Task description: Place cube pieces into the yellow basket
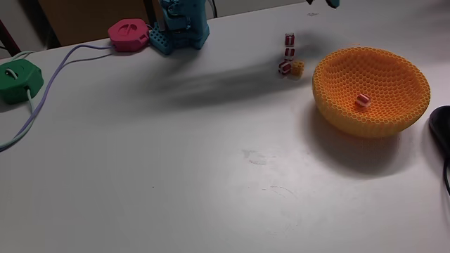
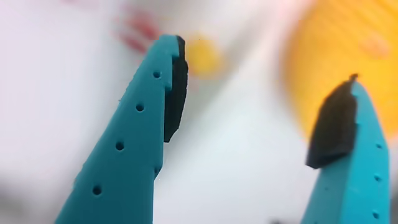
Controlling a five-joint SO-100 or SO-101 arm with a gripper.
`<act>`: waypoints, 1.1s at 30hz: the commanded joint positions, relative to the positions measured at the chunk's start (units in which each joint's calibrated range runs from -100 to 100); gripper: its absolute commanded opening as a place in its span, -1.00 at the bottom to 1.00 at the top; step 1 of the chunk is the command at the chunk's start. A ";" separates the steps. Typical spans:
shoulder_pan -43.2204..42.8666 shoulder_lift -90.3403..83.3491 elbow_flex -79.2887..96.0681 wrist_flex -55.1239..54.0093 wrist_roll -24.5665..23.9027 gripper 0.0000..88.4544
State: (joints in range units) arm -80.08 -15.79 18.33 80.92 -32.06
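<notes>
Orange-yellow honeycomb basket [image 1: 370, 91] holding a red-and-white striped cube [image 1: 363, 100]; striped cubes [image 1: 288, 50] and one yellow-orange cube [image 1: 297, 68] on white table [image 1: 176, 176]; teal gripper [image 2: 258, 99], black pads [image 2: 176, 87].

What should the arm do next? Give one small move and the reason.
Probably lower the open gripper toward the cubes left on the table beside the yellow basket. Its fingers hold nothing, one striped cube already lies in the basket, and several remain outside.
</notes>
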 commanded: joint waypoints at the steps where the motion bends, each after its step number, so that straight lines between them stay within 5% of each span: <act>1: -7.81 -3.43 5.12 -1.86 -8.69 -0.28; 9: -8.46 -4.57 21.49 -17.93 -14.51 -0.24; 15: -0.82 -4.29 24.57 -26.79 -10.65 -0.24; 33: -0.35 -4.10 35.65 -37.57 -12.16 -0.48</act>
State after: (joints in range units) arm -80.37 -17.17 53.20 46.98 -44.32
